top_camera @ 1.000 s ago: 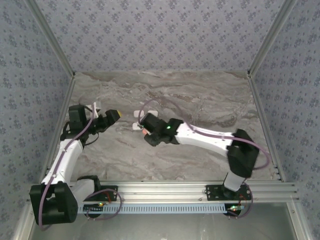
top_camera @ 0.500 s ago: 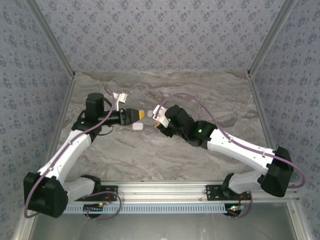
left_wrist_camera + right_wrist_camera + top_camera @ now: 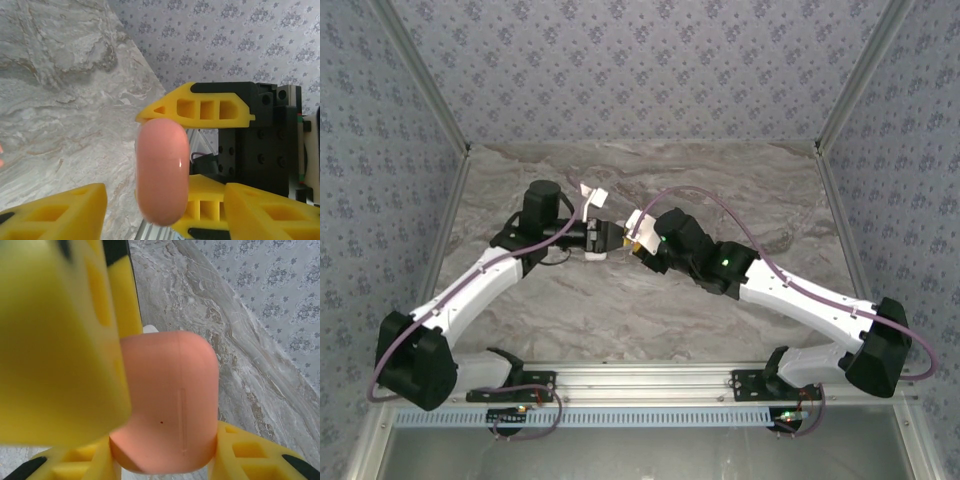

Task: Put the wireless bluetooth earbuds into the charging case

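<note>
— Looking at the upper middle of the top view, which arm has the coral charging case (image 3: 162, 172)?
— The right gripper (image 3: 634, 243) pinches it. The left gripper (image 3: 612, 238) faces it tip to tip, fingers (image 3: 55, 210) spread.
— How does the case lie for the left one?
— Straight ahead, between its fingers: edge-on at the centre of the left wrist view, long axis up and down. Both arms reach inward from the lower corners. I think the left must only close.
</note>
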`<action>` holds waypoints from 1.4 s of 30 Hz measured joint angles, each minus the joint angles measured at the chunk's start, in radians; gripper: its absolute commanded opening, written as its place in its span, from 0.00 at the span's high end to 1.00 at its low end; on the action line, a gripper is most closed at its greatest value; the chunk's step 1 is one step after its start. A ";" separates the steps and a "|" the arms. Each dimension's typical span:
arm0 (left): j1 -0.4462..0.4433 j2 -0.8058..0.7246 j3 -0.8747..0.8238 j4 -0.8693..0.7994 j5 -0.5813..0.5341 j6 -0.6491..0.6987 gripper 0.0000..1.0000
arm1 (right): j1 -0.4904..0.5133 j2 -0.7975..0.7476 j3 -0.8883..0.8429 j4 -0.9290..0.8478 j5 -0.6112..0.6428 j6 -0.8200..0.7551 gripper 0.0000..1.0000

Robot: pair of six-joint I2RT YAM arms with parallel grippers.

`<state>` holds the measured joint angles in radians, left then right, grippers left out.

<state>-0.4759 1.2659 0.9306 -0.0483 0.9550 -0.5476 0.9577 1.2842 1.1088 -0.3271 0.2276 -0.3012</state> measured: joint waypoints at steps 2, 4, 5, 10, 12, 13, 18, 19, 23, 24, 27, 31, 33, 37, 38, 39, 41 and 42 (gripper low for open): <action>-0.011 0.012 0.005 0.000 0.000 0.005 0.48 | 0.000 0.000 0.000 0.000 0.000 0.000 0.60; -0.016 0.014 0.006 0.000 0.003 0.008 0.53 | 0.000 0.000 0.000 0.000 0.000 0.000 0.60; -0.016 0.014 0.006 0.001 0.003 0.009 0.55 | 0.000 0.000 0.000 0.000 -0.002 0.000 0.60; -0.018 0.015 0.008 0.004 0.000 0.008 0.67 | 0.000 0.000 0.000 0.000 -0.012 0.000 0.59; -0.018 0.016 0.007 0.003 -0.006 0.008 0.72 | -0.001 0.000 0.000 0.000 -0.017 0.001 0.58; -0.018 0.018 0.008 0.004 -0.009 0.009 0.75 | -0.002 0.000 0.000 0.000 -0.018 0.001 0.56; -0.018 0.020 0.007 0.006 -0.013 0.005 0.83 | -0.017 0.000 0.004 -0.006 -0.043 0.021 0.44; -0.019 0.020 0.007 0.010 -0.013 0.005 0.84 | -0.024 0.000 0.005 -0.009 -0.061 0.029 0.40; -0.024 0.019 0.007 0.048 -0.020 0.005 0.90 | -0.062 -0.015 0.006 -0.039 -0.146 0.071 0.25; -0.024 0.019 0.006 0.062 -0.027 0.005 0.92 | -0.076 -0.027 0.006 -0.047 -0.173 0.081 0.22; -0.024 0.000 -0.019 0.124 -0.056 0.003 0.97 | -0.139 -0.089 -0.003 -0.048 -0.279 0.132 0.10; -0.026 -0.059 -0.089 0.233 -0.114 -0.003 1.00 | -0.250 -0.197 -0.064 0.016 -0.451 0.239 0.00; -0.031 -0.092 -0.127 0.292 -0.146 -0.002 1.00 | -0.294 -0.231 -0.097 0.065 -0.521 0.301 0.00; -0.043 -0.163 -0.200 0.413 -0.217 -0.002 1.00 | -0.352 -0.246 -0.146 0.185 -0.627 0.433 0.00; -0.046 -0.177 -0.213 0.439 -0.230 -0.002 1.00 | -0.359 -0.244 -0.153 0.213 -0.643 0.463 0.00; -0.050 -0.190 -0.224 0.461 -0.244 -0.002 1.00 | -0.362 -0.241 -0.156 0.238 -0.654 0.488 0.00; -0.059 -0.216 -0.239 0.497 -0.266 0.002 1.00 | -0.364 -0.233 -0.157 0.286 -0.673 0.529 0.00; -0.064 -0.226 -0.242 0.509 -0.272 0.006 1.00 | -0.364 -0.229 -0.157 0.305 -0.679 0.543 0.00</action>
<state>-0.5400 1.0401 0.6888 0.4606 0.6827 -0.5419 0.5934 1.0554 0.9520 -0.0219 -0.4511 0.2417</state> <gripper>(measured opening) 0.188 0.998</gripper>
